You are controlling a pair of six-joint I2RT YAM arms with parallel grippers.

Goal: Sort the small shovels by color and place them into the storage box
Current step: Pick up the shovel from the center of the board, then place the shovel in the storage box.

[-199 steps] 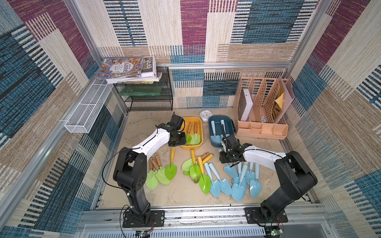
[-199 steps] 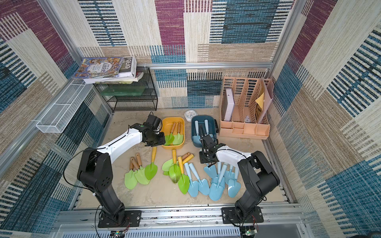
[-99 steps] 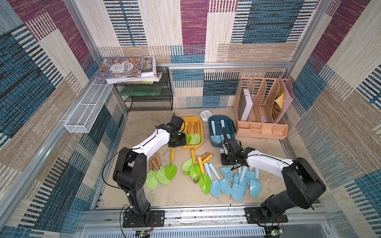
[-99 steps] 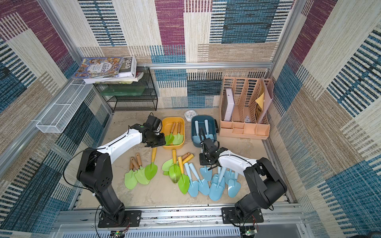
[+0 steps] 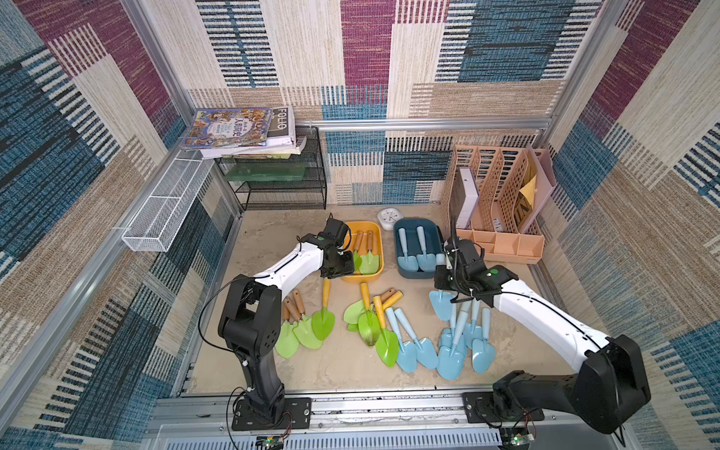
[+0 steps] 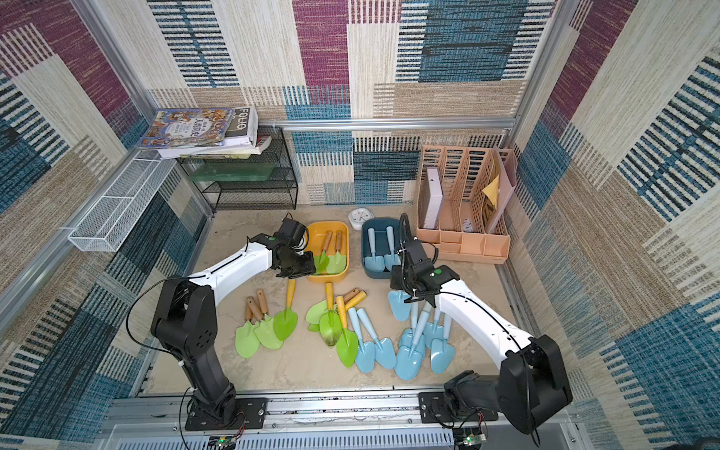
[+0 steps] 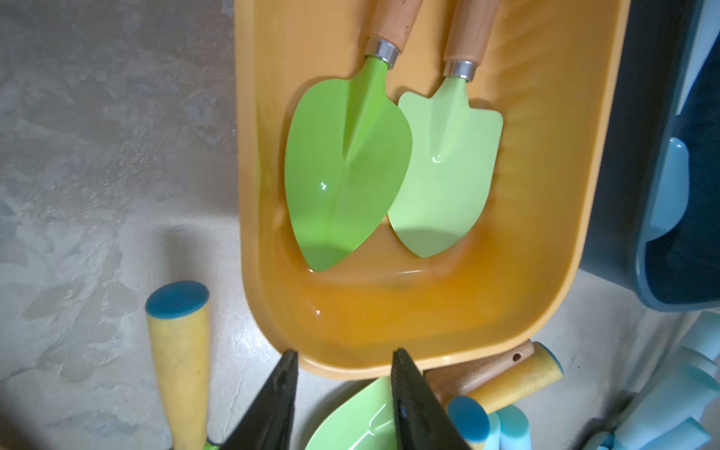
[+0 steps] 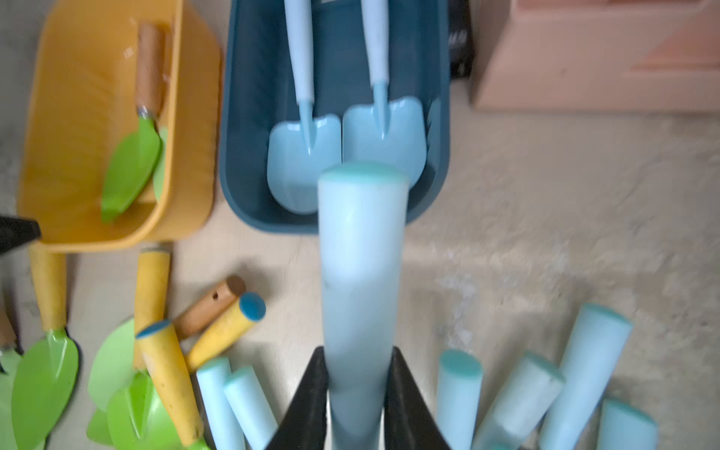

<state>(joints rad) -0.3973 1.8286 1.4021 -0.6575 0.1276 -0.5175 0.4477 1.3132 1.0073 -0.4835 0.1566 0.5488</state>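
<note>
Yellow bin: 2 grn shovels; navy bin: 2 blue shovels

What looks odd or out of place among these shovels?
One green shovel, loose in front of the orange bin: its blade looks dull and brown-stained, while the other green blades look clean and bright.
</note>
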